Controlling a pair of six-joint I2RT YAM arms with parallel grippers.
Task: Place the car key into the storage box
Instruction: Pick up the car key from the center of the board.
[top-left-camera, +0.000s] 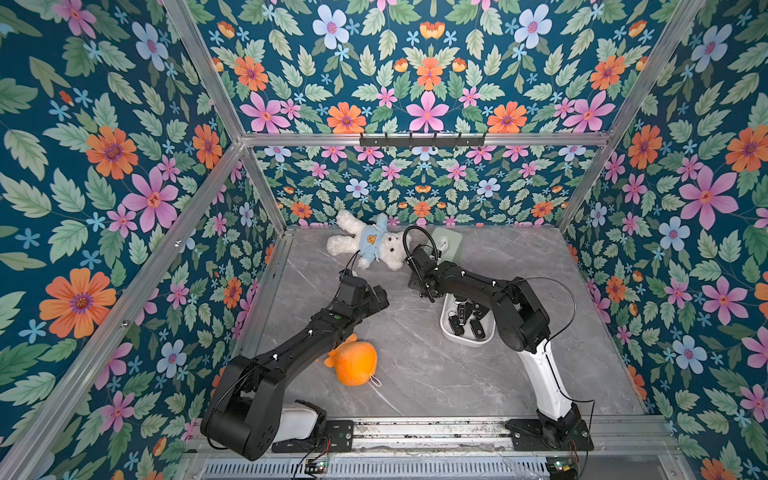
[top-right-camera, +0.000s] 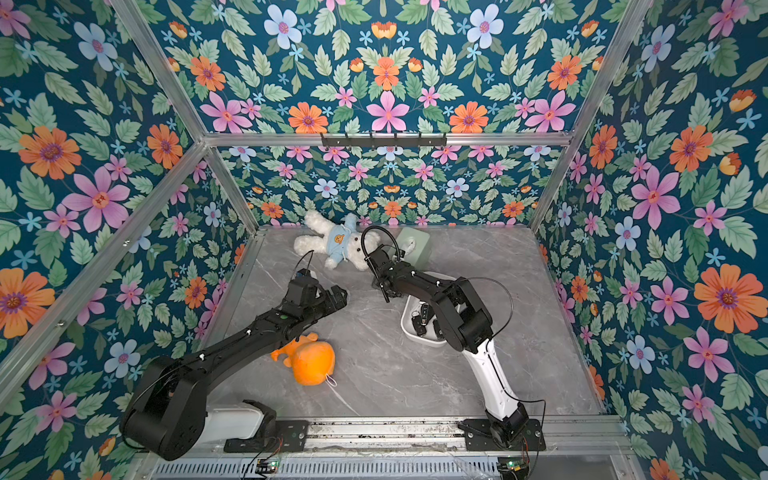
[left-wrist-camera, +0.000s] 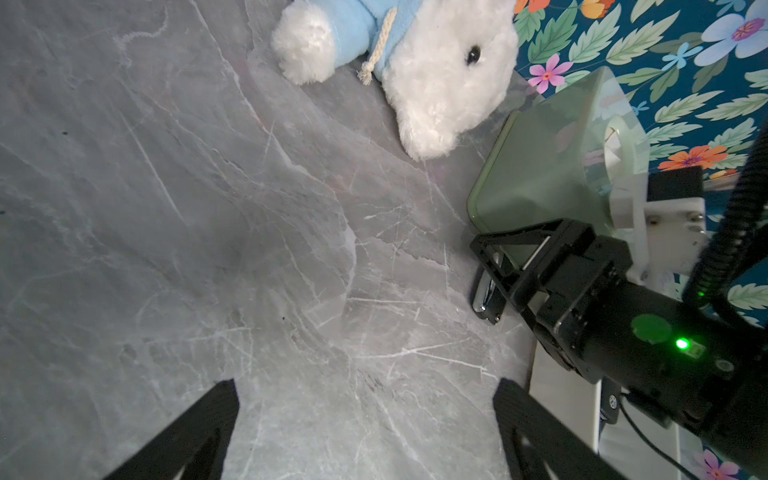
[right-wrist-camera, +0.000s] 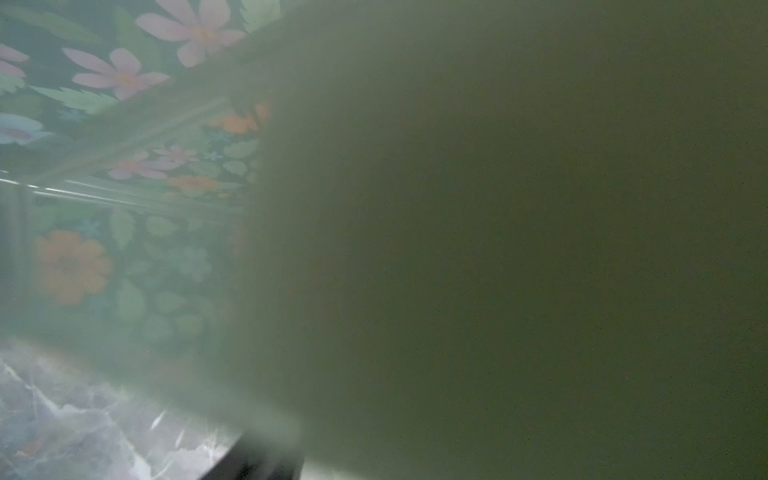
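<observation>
A black car key (left-wrist-camera: 483, 297) with a chrome edge lies on the grey table beside the corner of the pale green box (left-wrist-camera: 540, 178). My right gripper (left-wrist-camera: 485, 282) reaches down at it with its jaws apart and the key between its fingertips; I cannot tell whether they touch it. The green box (right-wrist-camera: 498, 249) fills the right wrist view. The white storage box (top-left-camera: 446, 332) sits under the right arm with several black keys (top-left-camera: 457, 320) in it. My left gripper (top-left-camera: 380, 297) hovers open over bare table at mid-left, holding nothing.
A white teddy bear (top-left-camera: 370, 245) in a blue top lies at the back, just left of the green box (top-left-camera: 449, 243). An orange plush toy (top-left-camera: 355, 363) lies near the front under the left arm. Flowered walls enclose the table on three sides.
</observation>
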